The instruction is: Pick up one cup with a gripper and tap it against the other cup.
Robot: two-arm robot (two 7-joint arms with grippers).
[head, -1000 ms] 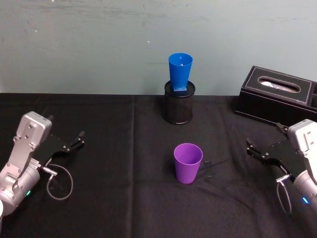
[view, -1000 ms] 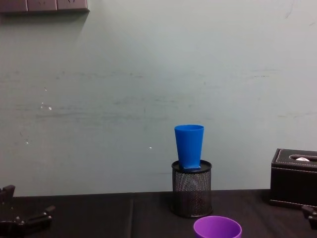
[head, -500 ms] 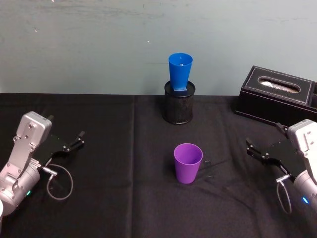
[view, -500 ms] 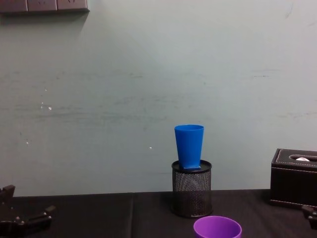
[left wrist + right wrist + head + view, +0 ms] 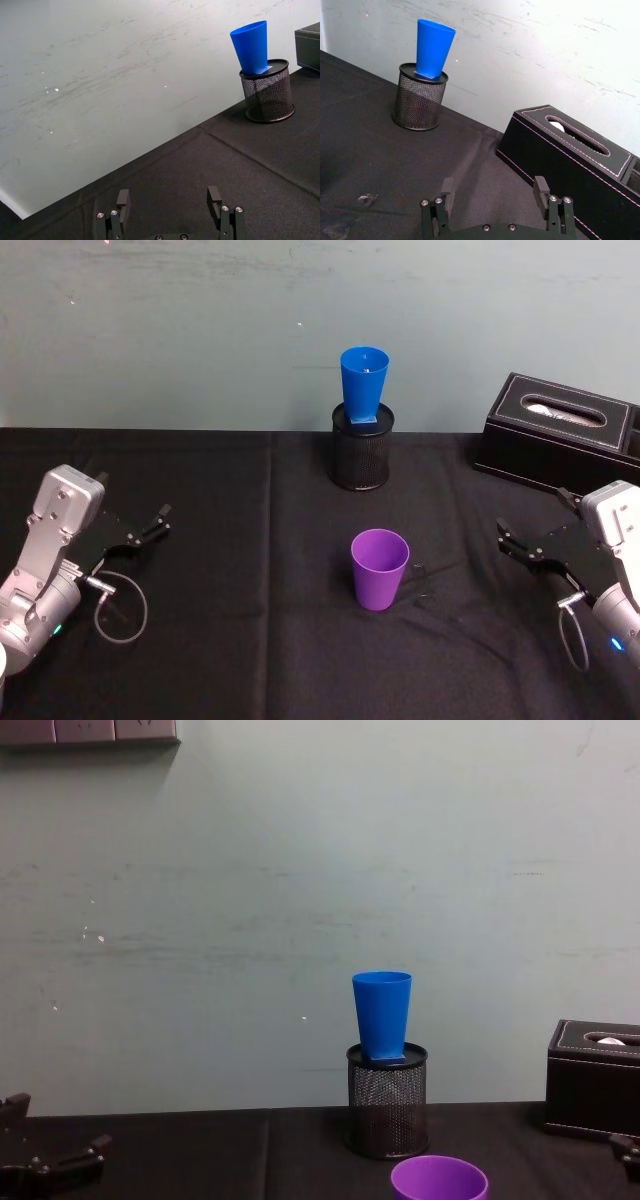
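Bystander items on black cloth (image 5: 250,560), pale green wall (image 5: 180,330) behind.
Black wire-mesh pen holder (image 5: 362,465) upright at centre frame, near the cloth's back edge. Black tissue box (image 5: 556,445) with pale stitching at right edge, white tissue in its oval slot. Wall scuffed. Grey panel (image 5: 90,730) in chest view's upper left.

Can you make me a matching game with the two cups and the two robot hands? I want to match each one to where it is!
Things:
1. purple cup
2. blue cup
3. left gripper
4. right gripper

Places:
A. standing on top of the wire-mesh pen holder
B. open, on the right, just in front of the tissue box
C. by itself in the middle of the black tablecloth
D. open, over the left side of the cloth

Pairs: 1-C, 2-A, 3-D, 4-B
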